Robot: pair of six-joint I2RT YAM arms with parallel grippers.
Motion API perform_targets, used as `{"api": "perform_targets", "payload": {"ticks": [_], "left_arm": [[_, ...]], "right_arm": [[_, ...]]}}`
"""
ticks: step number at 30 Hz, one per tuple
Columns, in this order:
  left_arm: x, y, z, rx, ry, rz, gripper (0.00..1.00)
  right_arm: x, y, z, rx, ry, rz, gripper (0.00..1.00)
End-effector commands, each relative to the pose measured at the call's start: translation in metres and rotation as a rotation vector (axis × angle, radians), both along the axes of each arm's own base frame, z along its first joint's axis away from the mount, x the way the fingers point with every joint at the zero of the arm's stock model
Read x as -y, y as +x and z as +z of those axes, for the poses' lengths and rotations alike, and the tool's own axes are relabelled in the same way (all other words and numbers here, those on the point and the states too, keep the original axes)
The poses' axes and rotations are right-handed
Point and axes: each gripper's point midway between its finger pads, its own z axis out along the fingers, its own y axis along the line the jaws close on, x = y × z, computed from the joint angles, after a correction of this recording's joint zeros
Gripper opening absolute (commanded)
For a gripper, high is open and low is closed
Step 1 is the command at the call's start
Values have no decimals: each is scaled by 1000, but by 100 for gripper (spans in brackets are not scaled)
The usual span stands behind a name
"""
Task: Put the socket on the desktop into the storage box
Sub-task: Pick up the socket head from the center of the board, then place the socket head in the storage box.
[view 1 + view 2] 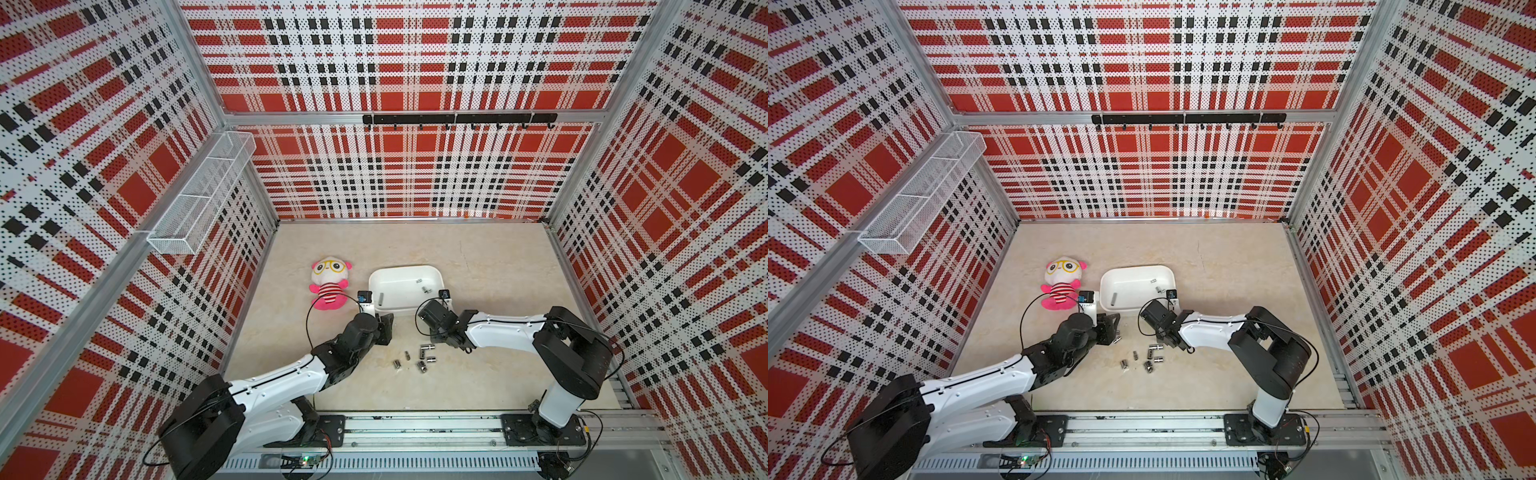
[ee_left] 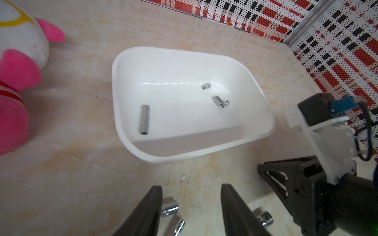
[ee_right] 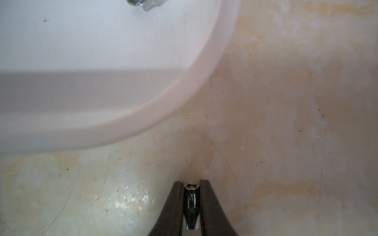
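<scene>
- Beige veined tabletop [image 1: 498,270], red plaid walls all round.
- Pinches a small chrome socket [image 3: 191,187] in the clenched right jaws, seen end-on, just outside the corner rim of the storage box [image 3: 143,122].
- Probably handles as dense, rigid, slick steel: apt to roll or squirt from a shallow pinch, so best taken mid-barrel, across the round flanks.
- Shows the left jaws released and empty, over loose sockets [image 1: 422,366] lying on the tabletop near the box.
- Counts several boxed sockets [image 2: 144,119] inside, one long.
</scene>
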Motion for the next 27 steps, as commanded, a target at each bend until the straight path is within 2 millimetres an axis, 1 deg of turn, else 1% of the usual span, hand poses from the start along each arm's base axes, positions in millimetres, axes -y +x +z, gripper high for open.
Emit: {"api": "perform_targets", "payload": {"ticks": [1, 2, 5, 8, 10, 12, 15, 17, 21, 24, 27], "left_arm": [[-5, 1, 1, 14, 9, 14, 52], [-6, 1, 1, 13, 9, 15, 52], [-6, 1, 3, 17, 8, 17, 52], [-8, 0, 5, 25, 8, 23, 52], [-10, 1, 9, 36, 4, 31, 52], [-11, 0, 11, 46, 3, 35, 52], [-12, 0, 14, 55, -2, 36, 51], [-11, -1, 15, 58, -7, 33, 51], [-12, -1, 16, 66, -17, 36, 51], [-8, -3, 14, 57, -24, 20, 51], [-6, -4, 14, 52, -27, 11, 51]], "right_arm": [[13, -14, -7, -43, -31, 15, 13], [16, -15, -5, -39, -33, 11, 10], [20, -15, 0, -23, -35, 4, 8], [19, -15, 11, -2, -19, 19, 5], [17, -12, 24, 30, -1, 39, 0], [14, -6, 44, 83, 24, 49, 0], [-7, 6, 81, 154, 101, 94, 0], [-26, 16, 103, 186, 151, 133, 0], [-57, 39, 131, 229, 177, 180, 3], [-72, 59, 133, 240, 134, 187, 8], [-83, 77, 122, 211, 120, 188, 10]]}}
